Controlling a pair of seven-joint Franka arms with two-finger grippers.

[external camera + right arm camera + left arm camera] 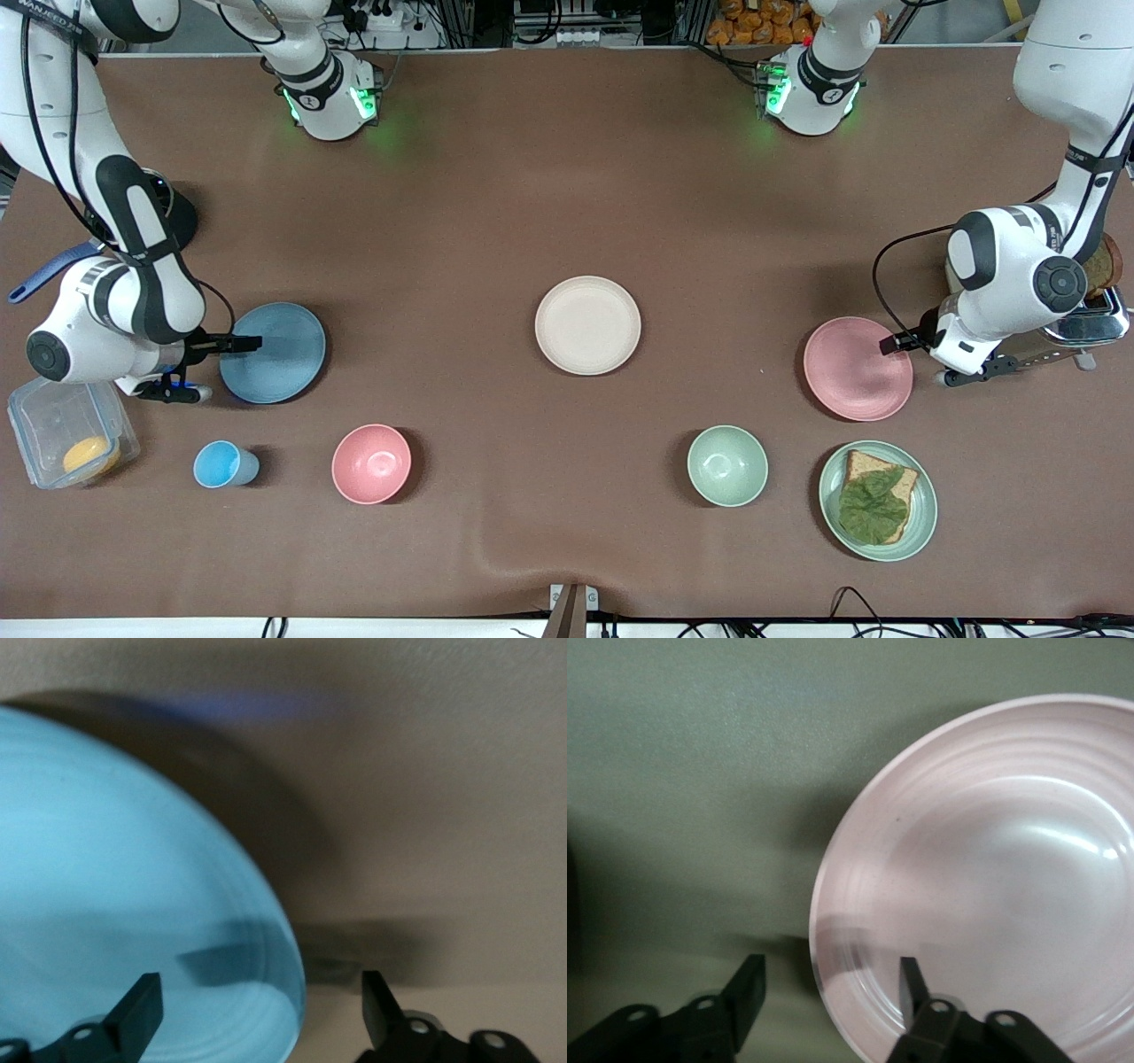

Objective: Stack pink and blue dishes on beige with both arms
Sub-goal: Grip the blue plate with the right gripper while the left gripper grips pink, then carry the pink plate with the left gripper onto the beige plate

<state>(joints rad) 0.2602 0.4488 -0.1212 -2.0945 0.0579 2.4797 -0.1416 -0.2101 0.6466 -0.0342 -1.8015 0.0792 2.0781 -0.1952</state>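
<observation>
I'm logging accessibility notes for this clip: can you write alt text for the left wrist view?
The left claw is open astride the rim of the pink plate, one finger over the plate and the other finger over the bare table beside it.

A lidded clear tub (71, 431) holding something orange (90, 455) sits at the right arm's end of the table. Along the row nearest the front camera stand a blue cup (224, 464), a pink bowl (371, 463), a green bowl (727, 465) and a green plate (877, 500) carrying bread (895, 483) topped with a leaf (870, 505). A toaster (1085, 323) stands at the left arm's end.
</observation>
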